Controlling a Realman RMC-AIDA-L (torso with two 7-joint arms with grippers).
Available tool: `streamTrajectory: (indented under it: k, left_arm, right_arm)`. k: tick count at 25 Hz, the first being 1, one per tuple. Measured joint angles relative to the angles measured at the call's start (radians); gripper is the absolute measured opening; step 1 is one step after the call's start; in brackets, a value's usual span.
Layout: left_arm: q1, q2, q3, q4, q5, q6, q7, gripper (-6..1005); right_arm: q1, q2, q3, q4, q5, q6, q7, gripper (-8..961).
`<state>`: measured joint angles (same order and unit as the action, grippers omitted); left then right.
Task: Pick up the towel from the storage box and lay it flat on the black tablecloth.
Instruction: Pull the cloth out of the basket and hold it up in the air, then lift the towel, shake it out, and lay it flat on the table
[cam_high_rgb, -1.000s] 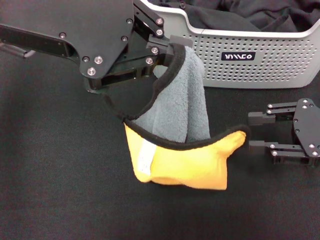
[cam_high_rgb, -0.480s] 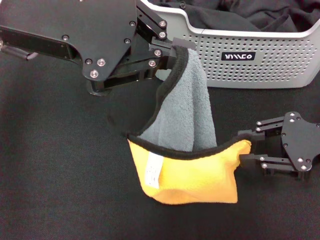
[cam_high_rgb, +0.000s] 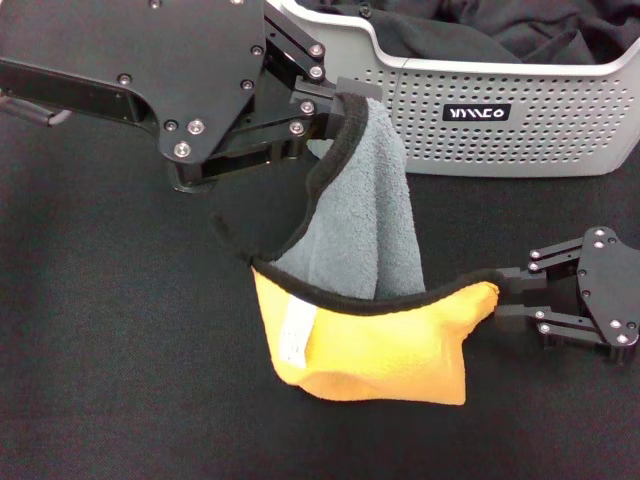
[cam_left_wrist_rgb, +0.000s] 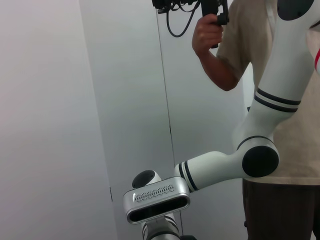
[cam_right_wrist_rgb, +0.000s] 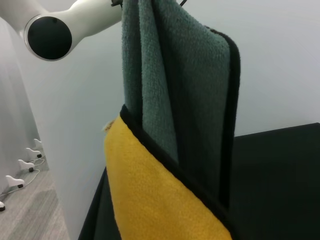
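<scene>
My left gripper (cam_high_rgb: 335, 102) is shut on the top corner of the towel (cam_high_rgb: 365, 230) and holds it up in front of the storage box (cam_high_rgb: 520, 68). The towel hangs folded, grey side above and yellow-orange side below with a white label. Its lower part hangs close over the black tablecloth (cam_high_rgb: 120, 360). My right gripper (cam_high_rgb: 507, 294) is closing on the towel's lower right corner, which pokes between its fingertips. In the right wrist view the towel (cam_right_wrist_rgb: 160, 200) fills the near field. The left wrist view shows none of these things.
Black clothing fabric (cam_high_rgb: 450, 30) lies inside the storage box at the back right. The left wrist view shows a white wall, a white robot arm (cam_left_wrist_rgb: 220, 165) and a person (cam_left_wrist_rgb: 250, 45) standing behind.
My right gripper has dropped and come up to the towel's lower right corner, its fingers now on either side of it. The left gripper still holds the towel, which swayed slightly.
</scene>
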<state>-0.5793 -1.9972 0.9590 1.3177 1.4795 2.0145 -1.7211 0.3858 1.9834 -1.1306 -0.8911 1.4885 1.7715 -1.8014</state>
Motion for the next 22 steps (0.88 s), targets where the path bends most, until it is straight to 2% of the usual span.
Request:
streamTrajectory:
  k: [8, 18, 21, 22]
  left_arm:
    - [0.000, 0.000, 0.001, 0.000, -0.003, 0.001, 0.000, 15]
    - [0.003, -0.002, 0.000, 0.000, -0.004, 0.000, 0.000, 15]
    - [0.013, -0.013, -0.013, -0.008, -0.004, -0.004, 0.002, 15]
    - [0.016, -0.020, -0.022, -0.015, -0.003, -0.005, 0.004, 15]
  right_arm:
    - [0.006, 0.008, -0.008, -0.002, -0.007, 0.000, -0.036, 156]
    - [-0.004, 0.014, -0.001, -0.002, -0.007, -0.002, -0.105, 101]
    - [-0.005, 0.015, 0.014, -0.004, 0.000, -0.005, -0.105, 63]
    - [-0.008, 0.018, 0.047, -0.018, 0.002, -0.006, -0.103, 48]
